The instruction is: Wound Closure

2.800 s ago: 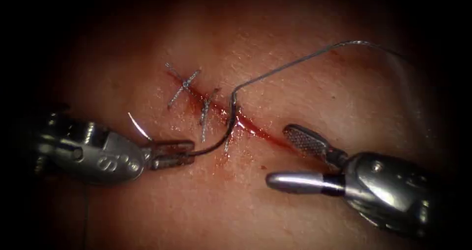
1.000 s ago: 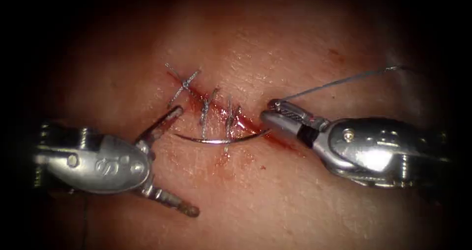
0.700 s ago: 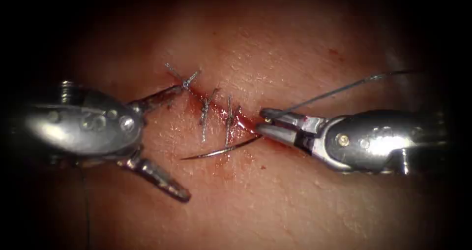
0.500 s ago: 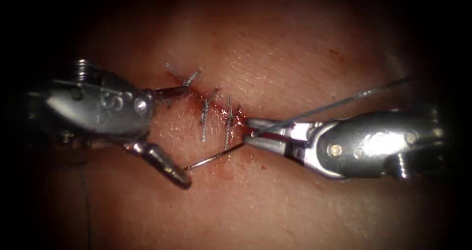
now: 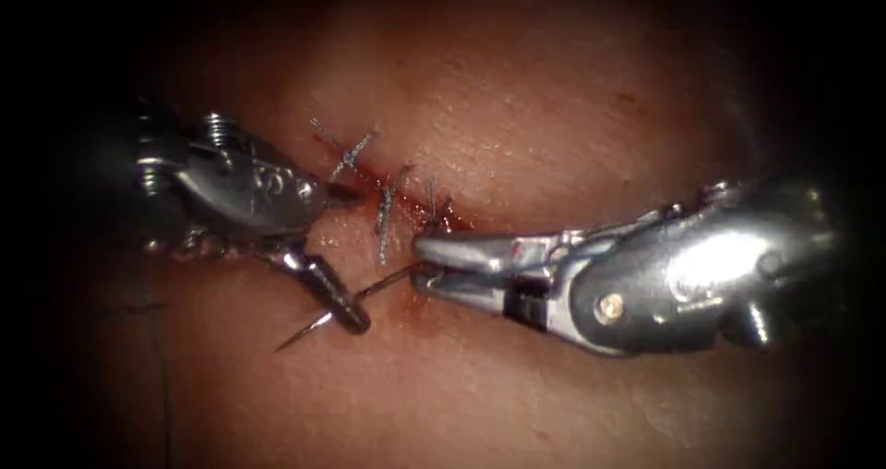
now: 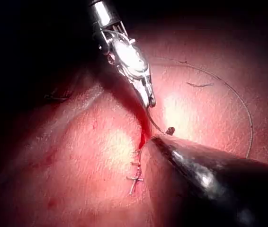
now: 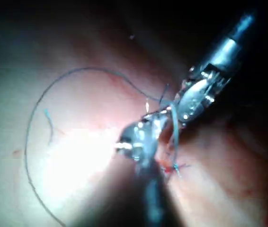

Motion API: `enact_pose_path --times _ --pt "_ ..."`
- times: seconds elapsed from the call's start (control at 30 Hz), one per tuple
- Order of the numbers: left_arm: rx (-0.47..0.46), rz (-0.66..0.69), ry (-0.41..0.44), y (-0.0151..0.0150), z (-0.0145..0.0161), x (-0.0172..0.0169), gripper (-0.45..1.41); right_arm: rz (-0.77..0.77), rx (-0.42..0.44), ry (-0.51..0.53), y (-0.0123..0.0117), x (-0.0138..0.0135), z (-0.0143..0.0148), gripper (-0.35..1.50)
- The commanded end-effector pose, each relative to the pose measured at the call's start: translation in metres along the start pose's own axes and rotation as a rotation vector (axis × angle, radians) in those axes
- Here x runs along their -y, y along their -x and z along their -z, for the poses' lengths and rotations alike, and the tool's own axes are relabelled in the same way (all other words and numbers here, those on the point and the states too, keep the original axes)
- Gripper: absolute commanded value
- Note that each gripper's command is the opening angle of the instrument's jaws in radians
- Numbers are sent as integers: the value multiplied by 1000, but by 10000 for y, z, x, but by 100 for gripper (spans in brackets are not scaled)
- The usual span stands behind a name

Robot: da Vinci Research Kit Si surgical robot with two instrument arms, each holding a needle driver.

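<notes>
- The tissue (image 5: 554, 109) carries the stitched cut (image 5: 388, 201).
- Right tool (image 5: 426, 264) reaches leftward over the cut, jaws clamped on the needle's rear end.
- Left tool (image 5: 343, 252) is spread wide, seemingly holding nothing.
- Needle (image 5: 332, 310) lies out of the tissue, left of the cut, tip aimed lower-left.

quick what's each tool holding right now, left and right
Left tool: open, holding nothing; the needle passes by its lower jaw.
Right tool: shut on the needle at its thread end, left of the cut.

Two pincers (image 5: 337, 247) (image 5: 426, 264), one needle (image 5: 318, 321), three stitches (image 5: 343, 158)
</notes>
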Motion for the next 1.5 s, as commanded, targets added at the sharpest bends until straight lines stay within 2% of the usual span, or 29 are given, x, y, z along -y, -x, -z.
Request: enact_pose_path --times 0.03,0.17,0.23,0.43,0.53,0.6,0.67,0.83,0.87,0.97,1.0,1.03,1.1,1.13,1.27,1.5 --pt "6 -2 9 0 -9 -1 68 11 -3 -2 0 5 -6 -35" --pt "7 -29 52 0 -10 -4 52 59 -7 -2 -2 6 -7 -35" --pt "7 -44 61 1 -10 -4 34 84 -10 -5 -4 7 -7 -35" --pt "6 -81 84 2 -10 -6 2 125 -25 -15 -8 10 -8 -35" --pt "7 -92 94 4 -9 -7 -35 133 -30 -17 -10 12 -8 -35" --pt "6 -100 108 5 -8 -7 -43 134 -30 -20 -10 13 -8 -35" --pt "6 -108 161 6 -8 -6 -45 135 -33 -22 -10 15 -7 -35" --pt "13 1 221 10 -7 -8 -45 104 -31 -28 -13 20 -4 -35" --pt "-1 21 231 12 -6 -9 -45 88 -23 -18 -14 22 -3 -20" --pt "-49 72 246 16 -9 -11 -45 -20 -26 98 -16 26 1 101" --pt "-61 81 246 17 -11 -12 -45 -46 -23 130 -16 26 2 121" --pt "-71 86 245 19 -14 -13 -45 -83 -21 159 -16 27 3 131" --pt "-90 97 241 20 -18 -15 -45 -121 -18 192 -16 29 6 136" --pt "-129 101 242 22 -25 -19 -45 -155 -18 245 -16 33 11 141" --pt "-221 121 237 21 -37 -24 -45 -207 -6 293 -11 46 24 135" --pt "-387 170 203 6 -46 -22 -37 -264 112 393 10 55 28 133"
